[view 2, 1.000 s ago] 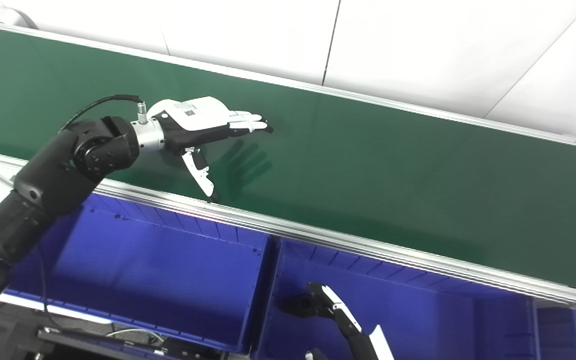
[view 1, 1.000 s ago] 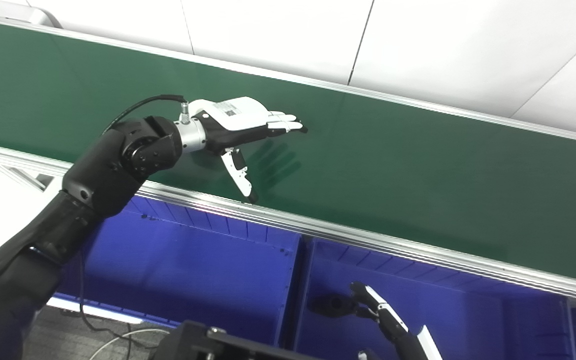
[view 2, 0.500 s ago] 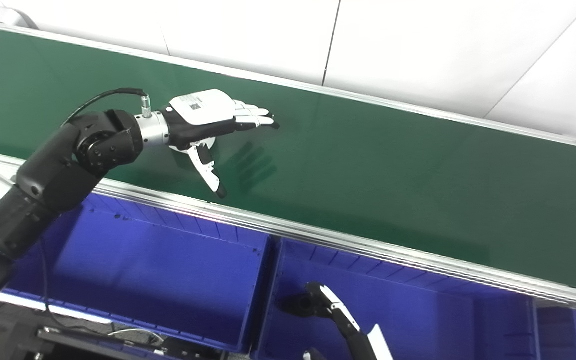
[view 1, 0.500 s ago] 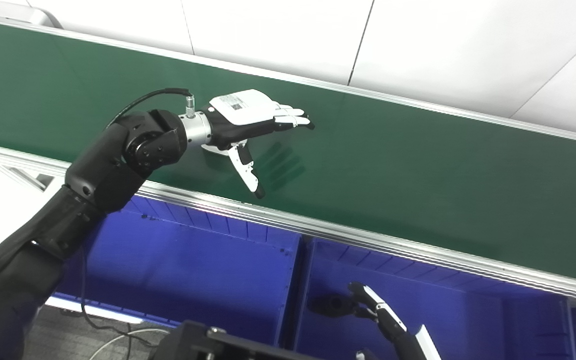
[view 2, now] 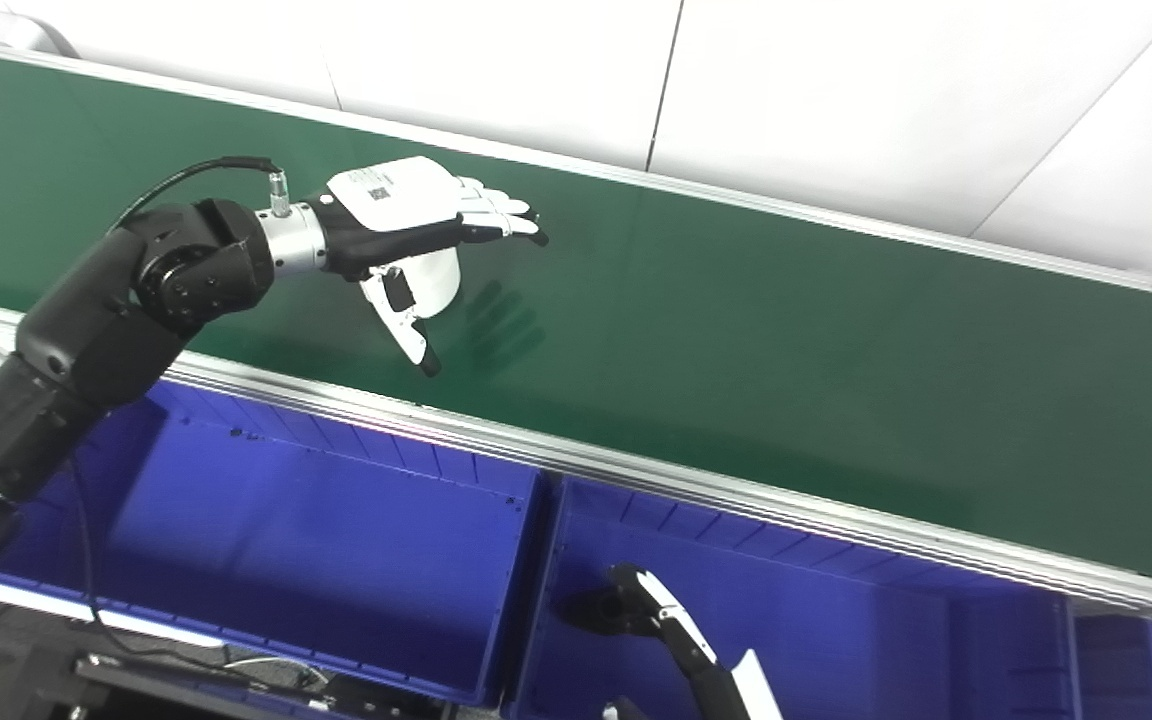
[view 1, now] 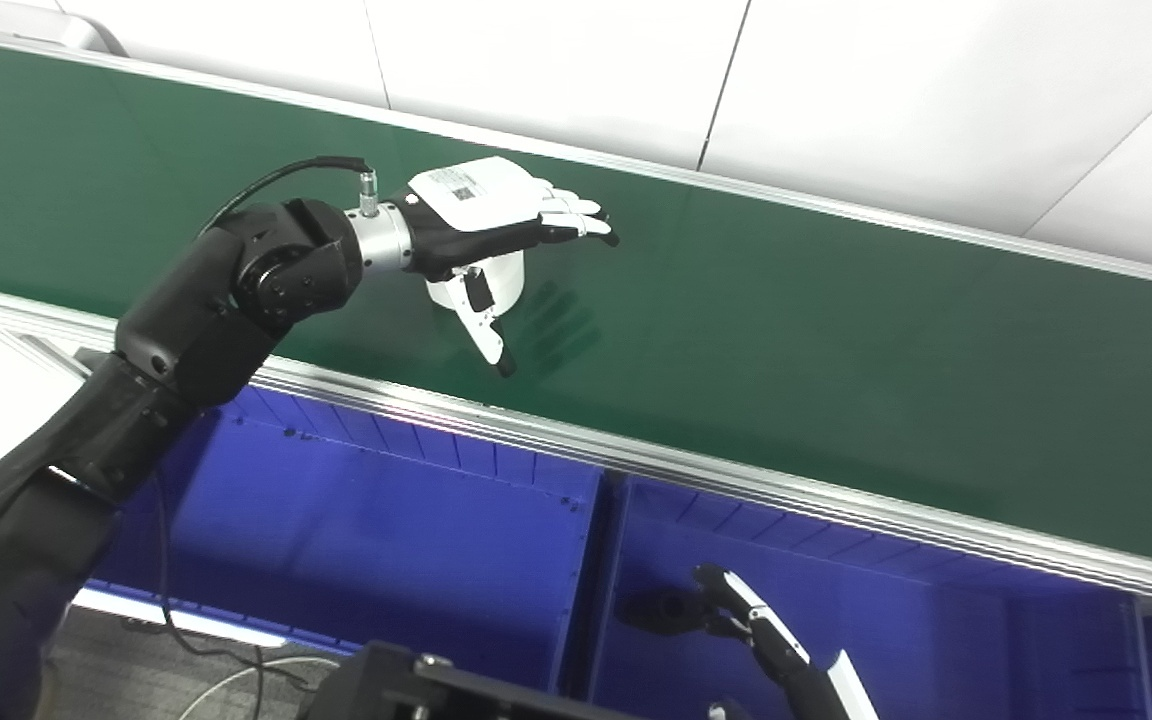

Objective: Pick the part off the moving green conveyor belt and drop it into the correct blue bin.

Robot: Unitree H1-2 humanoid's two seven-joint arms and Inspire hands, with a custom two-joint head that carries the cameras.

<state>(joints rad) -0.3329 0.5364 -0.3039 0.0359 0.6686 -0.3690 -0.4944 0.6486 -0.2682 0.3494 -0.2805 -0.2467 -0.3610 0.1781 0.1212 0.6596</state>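
Item: white part, rounded, cup-like, on the green conveyor belt.

Position: directly under the palm of the left hand, between the straight, close-set fingers above and the down-hanging thumb beside it; contact cannot be judged. Long axis unclear, half hidden.

Left hand: not closed, holding nothing.

Right hand: low over the right blue bin, far from the part; fingers partly open.

Room: belt bare elsewhere; left blue bin below its rail.
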